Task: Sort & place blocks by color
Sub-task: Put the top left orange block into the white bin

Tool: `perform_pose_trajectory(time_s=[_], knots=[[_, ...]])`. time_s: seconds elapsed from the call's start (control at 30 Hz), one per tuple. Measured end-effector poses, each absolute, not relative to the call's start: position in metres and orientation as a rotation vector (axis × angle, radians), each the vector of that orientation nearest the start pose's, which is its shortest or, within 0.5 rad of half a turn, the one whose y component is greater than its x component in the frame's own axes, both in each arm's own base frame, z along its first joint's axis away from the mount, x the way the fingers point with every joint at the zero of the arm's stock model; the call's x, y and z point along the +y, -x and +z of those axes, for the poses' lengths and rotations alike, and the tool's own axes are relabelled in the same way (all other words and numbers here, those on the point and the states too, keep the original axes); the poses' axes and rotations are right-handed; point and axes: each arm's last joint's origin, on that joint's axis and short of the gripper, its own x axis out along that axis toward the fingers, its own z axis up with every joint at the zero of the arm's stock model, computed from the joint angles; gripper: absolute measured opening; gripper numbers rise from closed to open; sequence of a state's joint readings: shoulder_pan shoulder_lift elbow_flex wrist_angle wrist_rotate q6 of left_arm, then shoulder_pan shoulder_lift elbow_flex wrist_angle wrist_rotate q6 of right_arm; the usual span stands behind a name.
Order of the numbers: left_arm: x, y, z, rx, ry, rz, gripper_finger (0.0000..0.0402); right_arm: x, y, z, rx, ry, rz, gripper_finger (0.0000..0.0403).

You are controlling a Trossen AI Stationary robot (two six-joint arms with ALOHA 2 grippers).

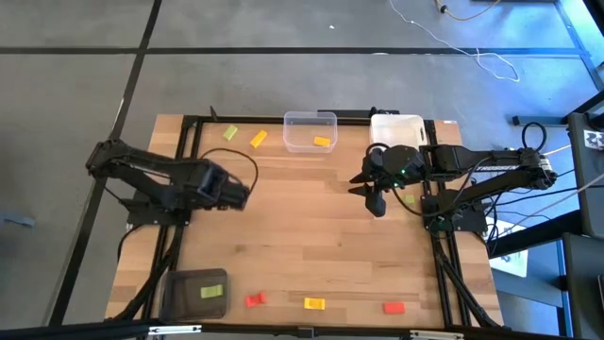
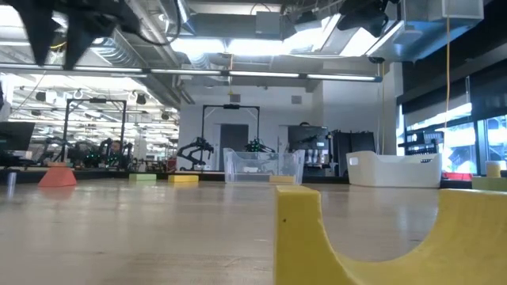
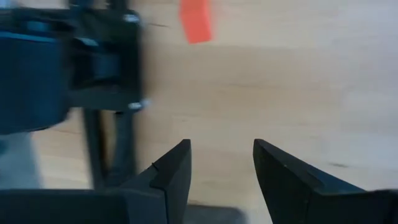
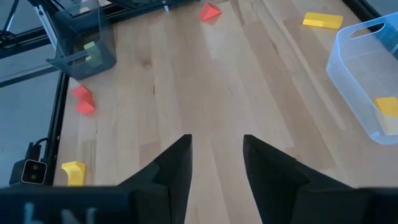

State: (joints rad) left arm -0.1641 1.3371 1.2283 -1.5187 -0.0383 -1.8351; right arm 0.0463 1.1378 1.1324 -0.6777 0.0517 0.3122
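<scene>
from above, looking straight down, the wooden table (image 1: 311, 236) has blocks scattered at both ends. along the far edge there's a light green block (image 1: 230, 133) and a yellow-orange block (image 1: 258, 139) lying on the wood, then a clear bin (image 1: 310, 120) with another yellow-orange block inside (image 1: 323, 142), and a white bin (image 1: 397, 127) beside that. along the near edge sit a dark grey bin (image 1: 196, 293) with a green block in it (image 1: 212, 290), a red block (image 1: 254, 299), a yellow block (image 1: 314, 303) and a second red block (image 1: 394, 307). the left gripper (image 1: 242, 192) hangs over bare wood on the left side, the right gripper (image 1: 376, 200) over bare wood just in front of the white bin, and neither one is touching any block.

down at table level, a big yellow arch-shaped block (image 2: 380, 237) fills the near right corner. farther off you can see the clear bin (image 2: 263, 166), the white bin (image 2: 394, 169) and a row of small coloured pieces.

left wrist cam: the fingers (image 3: 176, 177) are spread apart with nothing between them, just wood, and a red block (image 3: 195, 20) lies well ahead.

right wrist cam: the fingers (image 4: 176, 165) also stand apart and empty. the clear bin with its yellow block (image 4: 388, 106) is off to one side, the grey bin (image 4: 84, 43) across the table.
</scene>
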Motion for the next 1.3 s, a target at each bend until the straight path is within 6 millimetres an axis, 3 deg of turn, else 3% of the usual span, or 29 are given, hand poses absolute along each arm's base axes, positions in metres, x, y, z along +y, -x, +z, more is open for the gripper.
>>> perform_pose_trajectory(time_s=[0.27,0.7,0.87,1.3], knots=[[-0.008,-0.207,0.256,1.131,1.273,1.373,0.0163,0.009,-0.229,0.341,0.676,-0.255,-0.107,0.0143],[0.016,-0.182,0.195,1.082,1.215,1.621,0.0163,0.009,-0.229,0.341,0.675,-0.235,-0.116,0.0143],[0.025,-0.178,0.18,0.986,1.177,1.659,0.0163,0.007,-0.229,0.341,0.669,-0.255,-0.152,0.0143],[0.03,-0.168,0.154,0.945,1.197,1.7,0.0163,0.005,-0.229,0.341,0.667,-0.254,-0.164,0.0143]])
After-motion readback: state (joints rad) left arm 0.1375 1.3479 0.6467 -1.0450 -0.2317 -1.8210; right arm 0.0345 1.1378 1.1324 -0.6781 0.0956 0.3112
